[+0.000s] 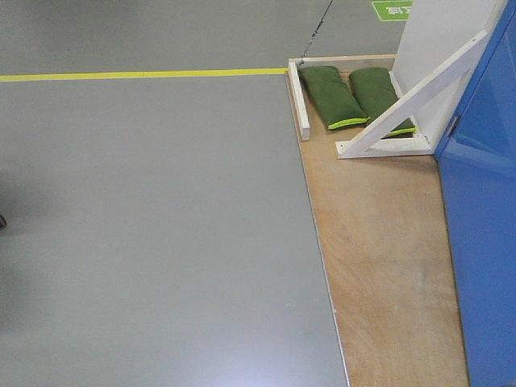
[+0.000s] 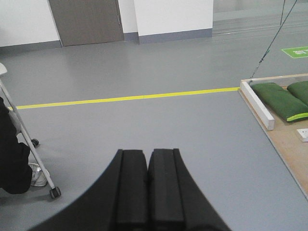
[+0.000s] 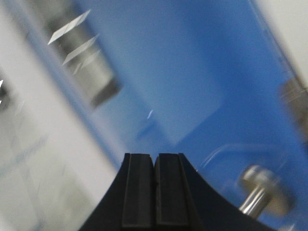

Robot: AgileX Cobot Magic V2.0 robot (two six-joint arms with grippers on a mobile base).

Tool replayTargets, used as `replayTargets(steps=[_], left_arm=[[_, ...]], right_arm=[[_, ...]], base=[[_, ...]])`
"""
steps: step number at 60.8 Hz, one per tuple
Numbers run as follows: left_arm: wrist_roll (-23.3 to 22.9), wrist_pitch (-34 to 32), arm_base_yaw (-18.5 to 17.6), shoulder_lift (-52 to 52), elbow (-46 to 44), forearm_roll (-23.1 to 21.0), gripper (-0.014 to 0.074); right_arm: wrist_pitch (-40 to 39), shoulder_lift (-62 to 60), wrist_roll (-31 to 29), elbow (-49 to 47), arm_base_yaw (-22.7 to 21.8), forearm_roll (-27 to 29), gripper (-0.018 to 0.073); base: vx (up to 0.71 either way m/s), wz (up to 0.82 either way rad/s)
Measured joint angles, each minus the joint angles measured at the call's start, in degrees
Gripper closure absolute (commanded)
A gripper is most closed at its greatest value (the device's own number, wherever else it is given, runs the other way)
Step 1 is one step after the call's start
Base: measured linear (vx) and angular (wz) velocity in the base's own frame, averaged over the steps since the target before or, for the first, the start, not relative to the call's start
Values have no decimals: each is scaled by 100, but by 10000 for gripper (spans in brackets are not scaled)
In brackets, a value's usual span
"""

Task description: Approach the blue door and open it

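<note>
Here, right gripper [image 3: 154,161] pads together, empty, facing blue door [image 3: 192,72]

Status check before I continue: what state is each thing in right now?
Blue door: looks in line with its frame, latch unseen.
Left gripper: jaws shut, empty.
Right gripper: jaws shut, empty, facing the door.
Lock knob: too blurred to tell.
Sandbags: lying flat on the base.

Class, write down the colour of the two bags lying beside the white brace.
The bags are dark green with lime-yellow trim, clearest in the exterior front-facing view.
</note>
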Motion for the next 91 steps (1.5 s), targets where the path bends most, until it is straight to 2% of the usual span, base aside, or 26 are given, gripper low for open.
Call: replayTargets(steps=[10,18,23,31,39,50,67,76,77,91], left_arm=[[0,0,0,0,0,0,526],[0,0,0,0,0,0,526],[0,0,0,0,0,0,526],[0,0,0,0,0,0,526],[0,0,0,0,0,0,526],[0,0,0,0,0,0,526],[0,0,0,0,0,0,526],[0,0,0,0,0,0,526],[0,0,0,0,0,0,526],[0,0,0,0,0,0,526]], right_arm=[[-860,652,0,-200,-556,1040,557],[-1077,1187,0,-726,-849,1738,557],[-1166,1556,0,-1190,-955,1988,557],[-1147,2034,0,-1768,-998,2098,557],[-773,2428,11,-2142,-998,2098,557],[-712,2797,22,-2311,-998,2121,557],[-181,2743,59,-2338,-1040,2246,557],[-131,2626,64,-2296,-871,2444,557],[-299,2529,84,-2261,-642,2637,557],[-358,2337,104,-2261,-195,2710,557]], base=[[0,0],[0,0],[0,0],[0,0],[0,0],[0,0],[0,0],[0,0],[0,-2],[-1,-3]])
